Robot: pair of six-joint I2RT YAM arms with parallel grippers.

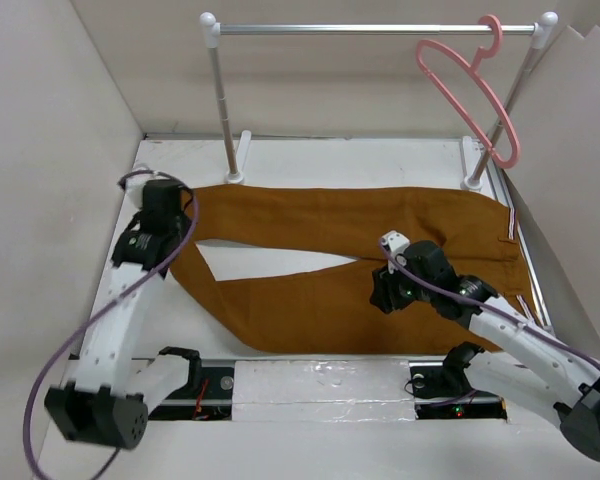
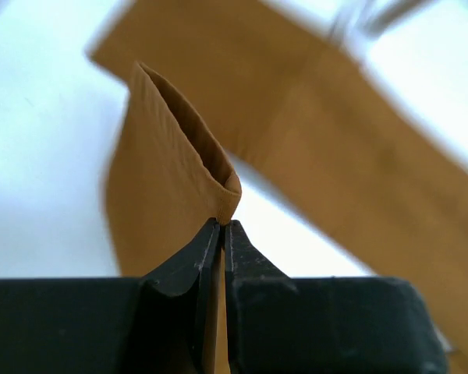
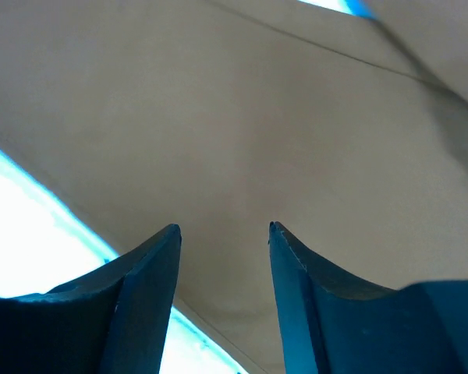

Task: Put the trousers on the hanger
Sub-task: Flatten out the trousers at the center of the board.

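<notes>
Rust-brown cloth, one raised fold of it, pinched between the left fingers (image 2: pixel 207 253), black tips pressed together with no gap between them. Fold standing up from the tips like a narrow open pocket, rounded at its edge, with more of the same cloth blurred behind and white surface on either side. Seen from above, that grip at the far left end of the lower leg of the trousers (image 1: pixel 360 225), close to the left side of the table (image 1: pixel 330 155).

Right fingers (image 3: pixel 162 253) parted about halfway, nothing caught between them, tips pointing at plain cloth that fills nearly the whole wrist view. Touching the cloth or just above it: cannot tell. From above, placed over the lower leg near the point where the two legs join, right of the table's middle.

Trousers otherwise flat on the table, waistband toward the right edge, legs running left and spreading into a narrow V with bare white table in the wedge between them.

Beyond the trousers, at the far edge, a silver-and-white clothes rail (image 1: pixel 380 30) on two upright posts. Pink hanger (image 1: pixel 470 85) hooked over the right end of the bar, hanging tilted beside the right post, well apart from the trousers and from both sets of fingers.
</notes>
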